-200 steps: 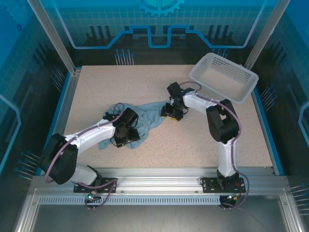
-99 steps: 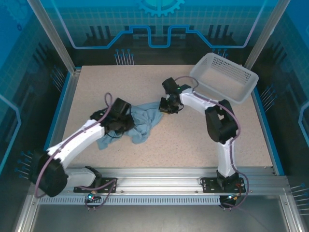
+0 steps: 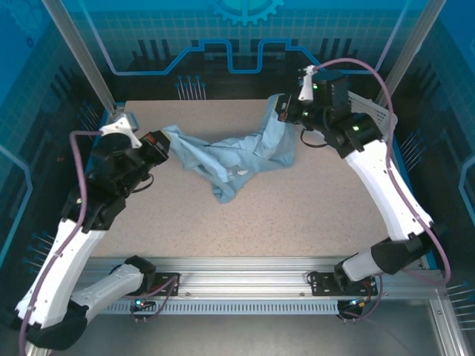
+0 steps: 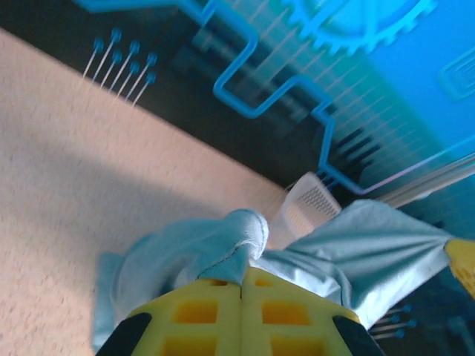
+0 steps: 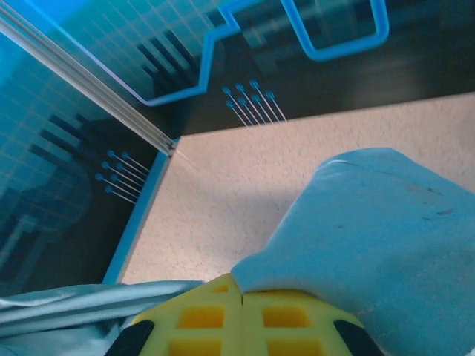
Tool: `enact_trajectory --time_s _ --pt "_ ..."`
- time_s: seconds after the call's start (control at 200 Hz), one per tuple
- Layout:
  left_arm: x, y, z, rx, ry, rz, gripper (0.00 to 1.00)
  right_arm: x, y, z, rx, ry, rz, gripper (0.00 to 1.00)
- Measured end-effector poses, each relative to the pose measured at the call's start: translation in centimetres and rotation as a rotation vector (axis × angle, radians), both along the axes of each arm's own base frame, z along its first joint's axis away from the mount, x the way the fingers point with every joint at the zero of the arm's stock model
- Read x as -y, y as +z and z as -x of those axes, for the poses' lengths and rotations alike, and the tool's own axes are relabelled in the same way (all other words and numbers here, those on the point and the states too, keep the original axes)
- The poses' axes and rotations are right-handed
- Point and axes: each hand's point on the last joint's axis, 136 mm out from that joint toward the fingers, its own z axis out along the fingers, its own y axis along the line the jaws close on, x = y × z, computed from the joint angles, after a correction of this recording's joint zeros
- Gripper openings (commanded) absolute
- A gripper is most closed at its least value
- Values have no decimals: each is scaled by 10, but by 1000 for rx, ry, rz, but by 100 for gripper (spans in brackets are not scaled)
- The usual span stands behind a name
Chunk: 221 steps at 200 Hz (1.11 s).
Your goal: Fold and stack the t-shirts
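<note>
Two closed grips: left gripper (image 3: pixel 159 141) at frame left, right gripper (image 3: pixel 286 111) at upper centre, each pinching t-shirt (image 3: pixel 230 159) edge. Previously crumpled, t-shirt now raised and stretched between them; ready for flattening.

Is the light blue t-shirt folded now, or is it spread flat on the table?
Neither: the soft light grey-blue cotton t-shirt hangs bunched between the left gripper and the right gripper, both shut on its cloth.

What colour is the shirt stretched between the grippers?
The shirt is light grey-blue, seen best in the top external view.
</note>
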Motion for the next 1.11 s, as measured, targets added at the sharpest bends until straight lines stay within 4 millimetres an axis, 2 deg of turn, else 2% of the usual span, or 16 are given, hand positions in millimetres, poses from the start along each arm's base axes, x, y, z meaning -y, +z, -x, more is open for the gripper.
enact_trajectory --time_s 0.16,0.305,0.43,0.5,0.55,0.64,0.76,0.85,0.96,1.06,1.105 --pt "-20 58 29 166 41 38 0 24 42 44 109 -2 -8 0" --pt "-36 97 53 285 75 78 0 52 74 88 196 -28 -37 0" --pt "-40 117 58 327 84 84 0 71 82 99 214 -70 -51 0" --pt "-36 119 48 312 86 78 0 74 74 91 187 -90 -52 0" --pt "-32 114 35 283 90 64 0 74 63 78 145 -103 -54 0" --pt "-27 102 2 215 107 38 0 72 40 46 63 -124 -58 0" --pt "-30 80 -45 109 128 55 0 63 -3 0 -78 -135 -54 0" --pt "-36 68 -68 54 137 85 0 56 -27 -24 -156 -136 -47 0" --pt "-35 63 -73 27 117 114 0 55 -45 -39 -215 -150 -40 0" --pt "-31 58 -67 7 89 139 0 57 -61 -40 -260 -167 -30 0" --pt "-30 48 -61 -12 85 144 0 59 -71 -38 -285 -175 -18 0"
